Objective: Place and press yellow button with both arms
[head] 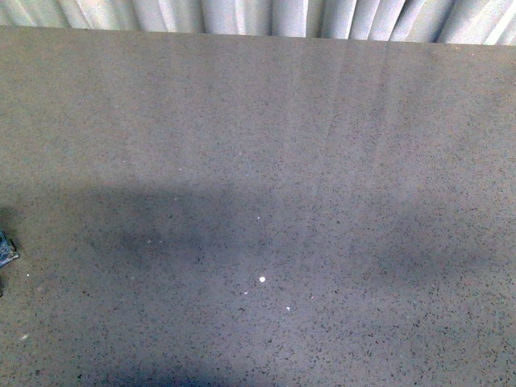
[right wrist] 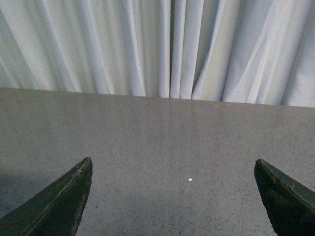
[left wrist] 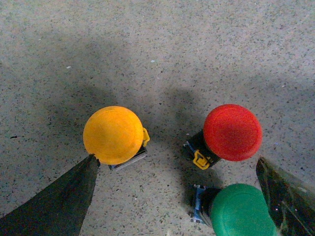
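In the left wrist view the yellow button (left wrist: 113,134) stands upright on the speckled grey table (left wrist: 162,59), its domed cap over a small grey base with a yellow side tab. My left gripper (left wrist: 174,157) is open above the table. One of its dark fingers (left wrist: 59,201) shows with its tip at the edge of the yellow cap, the other at the opposite side. My right gripper (right wrist: 172,161) is open over bare table with nothing between its fingers (right wrist: 54,206). Neither arm shows in the front view, and the yellow button is out of view there.
A red button (left wrist: 232,132) and a green button (left wrist: 241,210) stand close together beside the yellow one, near the left gripper's other finger (left wrist: 285,196). A small bluish object (head: 6,248) peeks in at the table's left edge. A white curtain (right wrist: 162,44) hangs behind the table's far edge.
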Robot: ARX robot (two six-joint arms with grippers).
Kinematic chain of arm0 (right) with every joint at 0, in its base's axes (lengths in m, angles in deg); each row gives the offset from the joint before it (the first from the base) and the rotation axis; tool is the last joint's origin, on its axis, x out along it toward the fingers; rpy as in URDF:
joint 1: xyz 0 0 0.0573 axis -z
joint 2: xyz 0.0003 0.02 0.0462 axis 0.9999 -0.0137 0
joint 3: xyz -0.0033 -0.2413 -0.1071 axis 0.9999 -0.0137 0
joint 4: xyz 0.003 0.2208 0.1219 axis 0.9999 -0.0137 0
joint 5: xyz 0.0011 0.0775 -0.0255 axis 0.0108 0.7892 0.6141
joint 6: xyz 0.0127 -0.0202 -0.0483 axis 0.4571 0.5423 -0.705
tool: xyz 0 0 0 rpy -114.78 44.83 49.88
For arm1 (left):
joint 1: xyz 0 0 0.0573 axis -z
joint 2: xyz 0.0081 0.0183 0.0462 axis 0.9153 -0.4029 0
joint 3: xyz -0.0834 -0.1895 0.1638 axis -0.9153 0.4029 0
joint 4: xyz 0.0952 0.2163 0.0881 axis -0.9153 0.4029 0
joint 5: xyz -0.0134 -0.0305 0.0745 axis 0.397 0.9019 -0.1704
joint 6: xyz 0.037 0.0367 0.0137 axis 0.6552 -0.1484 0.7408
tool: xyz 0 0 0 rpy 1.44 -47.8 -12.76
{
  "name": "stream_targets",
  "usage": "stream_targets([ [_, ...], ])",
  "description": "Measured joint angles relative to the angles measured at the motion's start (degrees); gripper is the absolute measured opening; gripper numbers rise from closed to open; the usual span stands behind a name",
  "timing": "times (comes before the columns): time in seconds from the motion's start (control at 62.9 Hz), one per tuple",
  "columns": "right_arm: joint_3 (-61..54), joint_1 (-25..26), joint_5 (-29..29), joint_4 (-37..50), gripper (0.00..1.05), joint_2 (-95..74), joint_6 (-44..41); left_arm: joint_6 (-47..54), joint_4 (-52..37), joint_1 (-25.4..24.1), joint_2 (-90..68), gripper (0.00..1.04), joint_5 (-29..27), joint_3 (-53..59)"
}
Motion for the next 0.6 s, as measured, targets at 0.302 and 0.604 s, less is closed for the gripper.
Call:
stream_targets([
  [0.302,0.0,0.0,0.0,0.0,0.96,0.0,0.0,0.2,-2.3,-0.6,-4.7,0.96,-1.0,-2.3],
  [0.604,0.0,0.0,0.0,0.0,0.96,0.0,0.0,-1.1,-2.4,-4.5,-6.2,0.96,-0.5,-4.3],
])
